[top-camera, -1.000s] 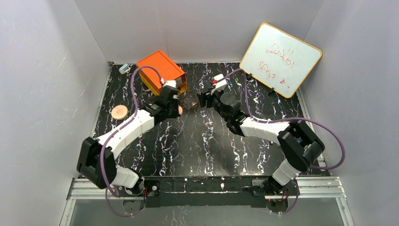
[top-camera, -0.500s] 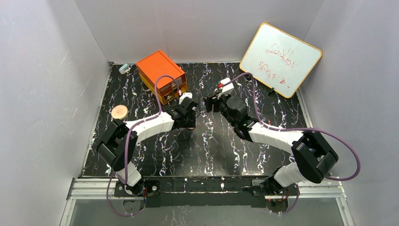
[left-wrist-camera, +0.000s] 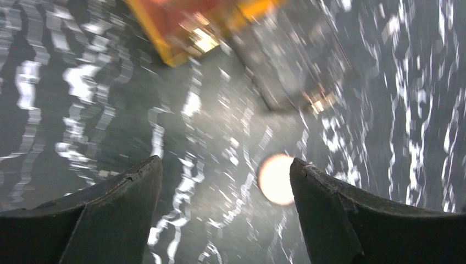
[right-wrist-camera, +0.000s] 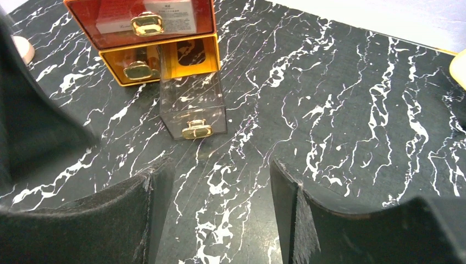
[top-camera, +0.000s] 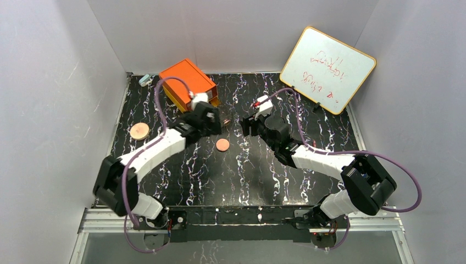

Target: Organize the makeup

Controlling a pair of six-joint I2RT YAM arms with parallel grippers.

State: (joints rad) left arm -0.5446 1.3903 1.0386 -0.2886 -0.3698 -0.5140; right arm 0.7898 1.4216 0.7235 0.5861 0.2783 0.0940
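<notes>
Disc (top-camera: 222,144), round, flat, peach-pink, lies mid-frame on the shiny black table (top-camera: 247,176) with white streaks; a second disc (top-camera: 139,131) lies far left. Left gripper (left-wrist-camera: 225,170) and right gripper (right-wrist-camera: 220,170) both spread wide, holding nothing. A clear drawer (right-wrist-camera: 192,113) sticks out of the orange box (top-camera: 187,80).

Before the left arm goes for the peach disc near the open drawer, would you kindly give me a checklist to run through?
1. The left claw is open and empty: ok.
2. The peach disc lies loose ahead of that claw: ok.
3. The clear drawer is pulled out: ok.
4. Room inside the drawer: cannot tell.
5. The right claw is open, apart from the drawer: ok.
6. The second disc is stowed: not ok, it lies far left.
</notes>
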